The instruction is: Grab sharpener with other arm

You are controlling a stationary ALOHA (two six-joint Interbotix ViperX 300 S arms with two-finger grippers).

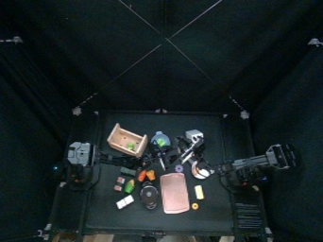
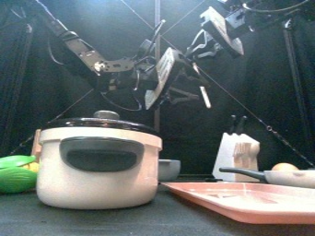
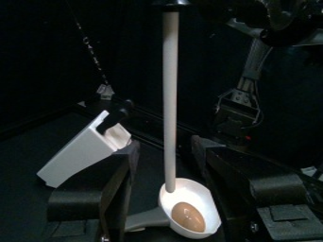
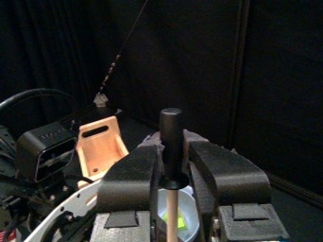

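Observation:
The sharpener [image 3: 169,95] is a long white rod with a black end cap, held upright. My right gripper [image 4: 171,180] is shut on the cap [image 4: 169,118]. My left gripper [image 3: 171,203] is open, one jaw on each side of the rod's lower part and not touching it. The rod's lower end lines up with a small white bowl [image 3: 202,203] holding a brown lump; I cannot tell if they touch. In the front view both grippers hang high above the table, left [image 2: 167,78] and right [image 2: 219,32].
A white rice cooker [image 2: 99,161] stands front left with a green thing [image 2: 15,173] beside it. A pink tray [image 2: 246,198], a pan [image 2: 277,173] and a white slotted block [image 2: 240,155] are at the right. A wooden box [image 1: 127,140] sits back left.

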